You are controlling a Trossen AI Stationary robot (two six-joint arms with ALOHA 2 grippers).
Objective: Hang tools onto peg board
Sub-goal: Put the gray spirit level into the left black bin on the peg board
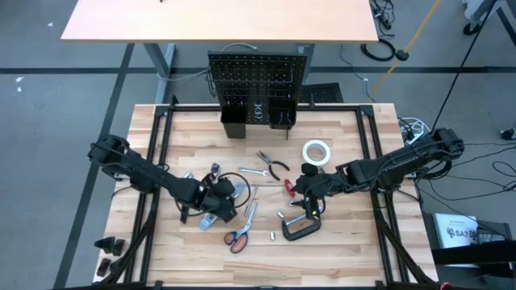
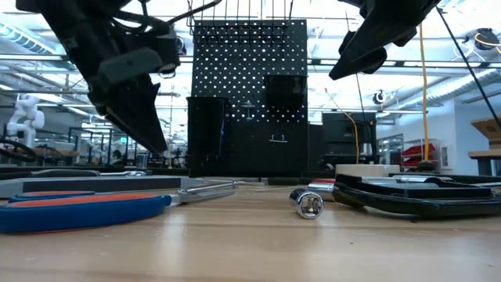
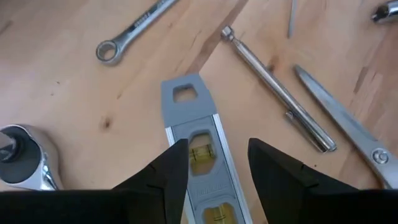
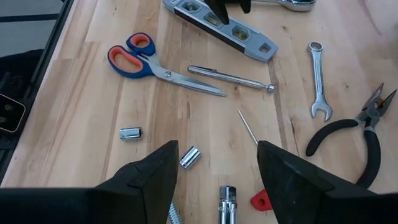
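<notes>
The left gripper (image 3: 214, 168) is lowered over the small level (image 3: 199, 143), fingers open astride it, probably for a grasp. The right gripper (image 4: 217, 171) is held open above the worktop (image 1: 347, 250). The peg board (image 1: 258, 80) stands behind, well apart.

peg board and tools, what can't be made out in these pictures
- Peg board hooks: too small in high view, backlit in low view.
- Level: its near end is cut off by the bottom edge in left wrist view.
- Red tool: cut off by the right gripper in right wrist view.
- Scissors blades: blurred in low view.
</notes>
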